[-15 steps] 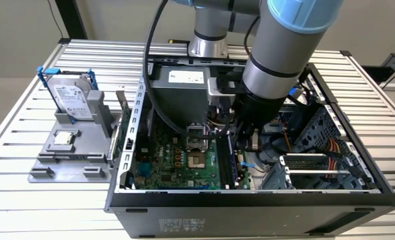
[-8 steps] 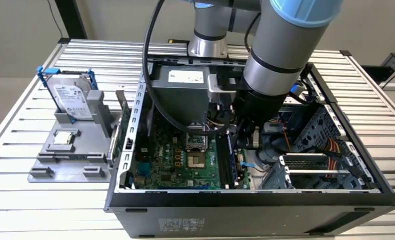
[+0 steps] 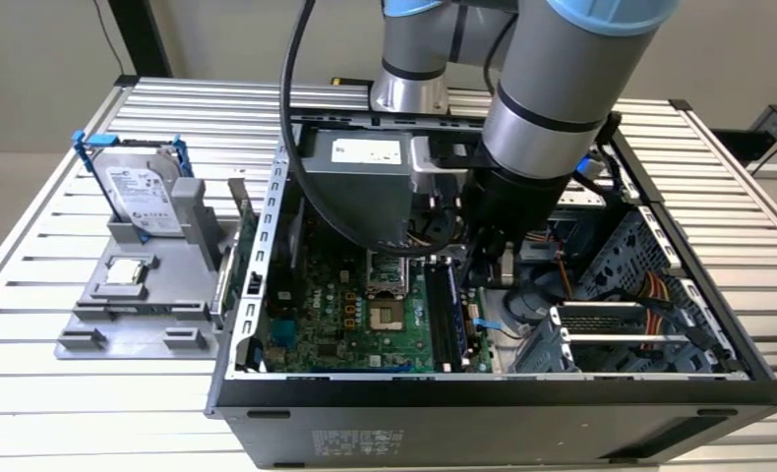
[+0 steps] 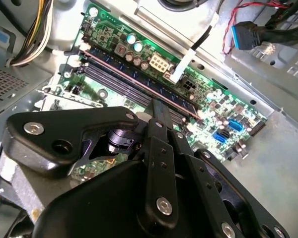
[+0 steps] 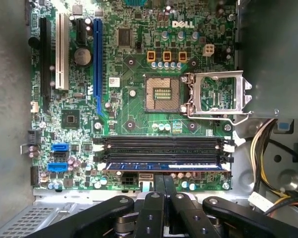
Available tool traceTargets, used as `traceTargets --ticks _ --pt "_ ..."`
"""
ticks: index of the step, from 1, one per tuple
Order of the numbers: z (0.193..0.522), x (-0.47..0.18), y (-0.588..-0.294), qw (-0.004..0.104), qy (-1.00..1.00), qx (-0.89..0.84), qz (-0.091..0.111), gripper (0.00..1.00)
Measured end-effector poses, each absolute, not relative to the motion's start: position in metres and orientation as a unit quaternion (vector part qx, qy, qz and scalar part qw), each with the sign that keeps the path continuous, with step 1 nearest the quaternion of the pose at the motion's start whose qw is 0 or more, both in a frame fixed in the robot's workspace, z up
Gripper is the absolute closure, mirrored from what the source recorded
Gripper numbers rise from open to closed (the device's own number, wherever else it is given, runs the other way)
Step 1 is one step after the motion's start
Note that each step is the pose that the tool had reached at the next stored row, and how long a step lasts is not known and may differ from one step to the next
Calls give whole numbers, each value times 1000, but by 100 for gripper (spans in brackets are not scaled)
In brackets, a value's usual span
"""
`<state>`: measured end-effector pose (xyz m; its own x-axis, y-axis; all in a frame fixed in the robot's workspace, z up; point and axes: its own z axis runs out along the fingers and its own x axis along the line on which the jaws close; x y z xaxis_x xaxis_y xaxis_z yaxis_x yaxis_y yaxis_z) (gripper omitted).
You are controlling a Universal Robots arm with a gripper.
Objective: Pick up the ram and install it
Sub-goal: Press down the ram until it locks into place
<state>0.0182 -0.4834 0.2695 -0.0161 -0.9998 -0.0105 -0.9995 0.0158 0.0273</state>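
The ram is a long, thin blue stick standing on edge in the motherboard's memory slot nearest my gripper, beside empty black slots. In the second wrist view the ram runs diagonally across the board. My gripper is shut, its two fingers pressed together, with the tips over the middle of the ram's top edge. I cannot tell whether they touch it. In the exterior view the arm reaches down into the open computer case, and the ram stands just below it.
The open processor socket and its raised metal latch lie beyond the slots. Cable bundles hang beside the board. Outside the case, a grey fixture holds a hard drive and a small silver chip.
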Motion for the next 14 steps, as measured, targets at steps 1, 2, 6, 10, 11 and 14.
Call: traceTargets --ticks 1,2,6,10,11,14 --pt "271 18 -483 6 -713 701 -13 100" --pt "272 18 -483 6 -713 701 -13 100" --pt "278 18 -483 6 -713 701 -13 100" --pt "283 18 -483 6 -713 701 -13 100" --pt "285 18 -483 6 -713 701 -13 100" --pt "289 18 -483 6 -713 701 -13 100"
